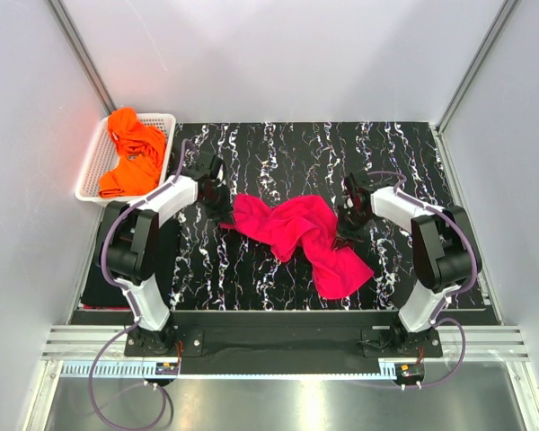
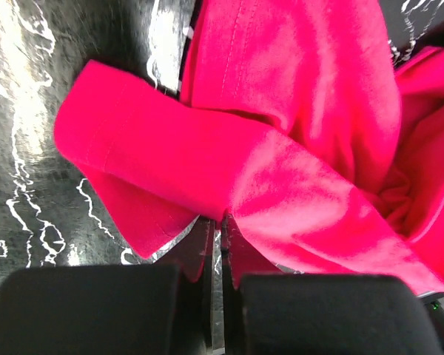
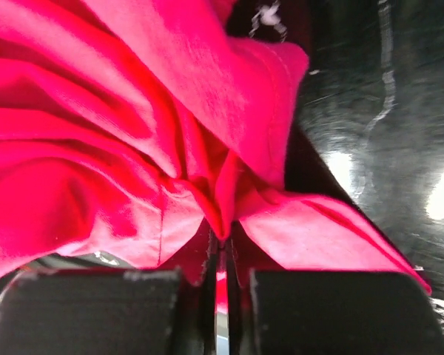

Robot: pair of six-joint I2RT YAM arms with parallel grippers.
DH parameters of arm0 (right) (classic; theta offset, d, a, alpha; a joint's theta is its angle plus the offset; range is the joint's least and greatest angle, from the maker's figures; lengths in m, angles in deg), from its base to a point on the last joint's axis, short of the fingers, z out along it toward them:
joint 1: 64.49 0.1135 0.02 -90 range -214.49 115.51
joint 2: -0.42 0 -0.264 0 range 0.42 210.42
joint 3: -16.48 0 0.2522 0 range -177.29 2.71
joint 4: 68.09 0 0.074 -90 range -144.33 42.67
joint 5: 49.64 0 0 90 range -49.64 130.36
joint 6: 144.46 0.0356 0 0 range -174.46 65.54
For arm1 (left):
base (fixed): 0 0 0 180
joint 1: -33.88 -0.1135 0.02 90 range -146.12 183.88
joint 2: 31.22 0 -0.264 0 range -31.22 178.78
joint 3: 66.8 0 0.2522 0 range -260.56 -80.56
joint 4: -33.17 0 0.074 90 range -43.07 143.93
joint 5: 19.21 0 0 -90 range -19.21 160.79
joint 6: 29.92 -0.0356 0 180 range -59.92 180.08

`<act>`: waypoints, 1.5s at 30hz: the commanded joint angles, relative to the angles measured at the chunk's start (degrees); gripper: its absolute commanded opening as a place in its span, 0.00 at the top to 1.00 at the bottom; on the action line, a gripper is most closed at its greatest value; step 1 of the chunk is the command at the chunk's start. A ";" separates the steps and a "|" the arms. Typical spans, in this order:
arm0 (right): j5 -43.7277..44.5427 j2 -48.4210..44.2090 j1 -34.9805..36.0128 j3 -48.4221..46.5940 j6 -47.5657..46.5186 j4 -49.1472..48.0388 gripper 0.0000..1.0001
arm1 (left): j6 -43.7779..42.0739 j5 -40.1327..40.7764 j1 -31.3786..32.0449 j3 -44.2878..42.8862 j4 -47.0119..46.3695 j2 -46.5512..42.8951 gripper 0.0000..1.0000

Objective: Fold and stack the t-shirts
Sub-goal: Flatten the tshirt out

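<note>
Pink shirt (image 1: 292, 235) pinched at both ends.
Bunched at centre of mat (image 1: 251, 153), long axis left-right; my left pincer (image 2: 216, 228) grips its left edge, right pincer (image 3: 223, 242) its right, tail trailing near-right.

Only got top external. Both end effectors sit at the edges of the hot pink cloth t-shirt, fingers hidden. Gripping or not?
Observer: In the left wrist view the left end effector is shut on a fold of the hot pink cloth t-shirt.
Operator: Right side?
Observer: In the right wrist view the right end effector is shut too, with a pink fold pinched between its fingers.
Operator: Which part does left have?
Observer: A fold just under a hemmed flap, likely a sleeve.
</note>
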 commanded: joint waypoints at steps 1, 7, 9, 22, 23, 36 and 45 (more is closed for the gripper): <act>6.11 -2.53 -0.18 -3.87 -0.80 2.91 1.00 | -1.67 0.79 -0.34 -4.14 1.27 -3.69 1.00; 14.99 -12.54 -0.54 -13.88 -2.21 11.79 1.00 | -2.20 6.77 -0.42 -10.02 7.15 -15.01 1.00; 16.14 -16.59 -0.54 -18.10 -2.56 13.99 1.00 | -1.85 8.78 -0.34 -11.17 8.31 -18.63 1.00; 16.67 -44.63 -0.45 -28.21 3.67 25.59 1.00 | 3.51 17.58 -0.43 -3.79 10.60 -59.05 1.00; 16.58 -45.42 -0.53 -28.92 4.03 25.95 1.00 | 3.86 18.11 -0.34 -4.05 10.51 -59.95 1.00; 29.32 -27.78 -0.97 -36.47 0.09 22.71 1.00 | -0.70 18.91 -0.43 -21.34 12.79 -34.31 1.00; 33.98 -25.29 -2.03 -50.36 -6.60 23.68 1.00 | -0.71 16.10 -0.51 -33.50 12.71 -28.57 1.00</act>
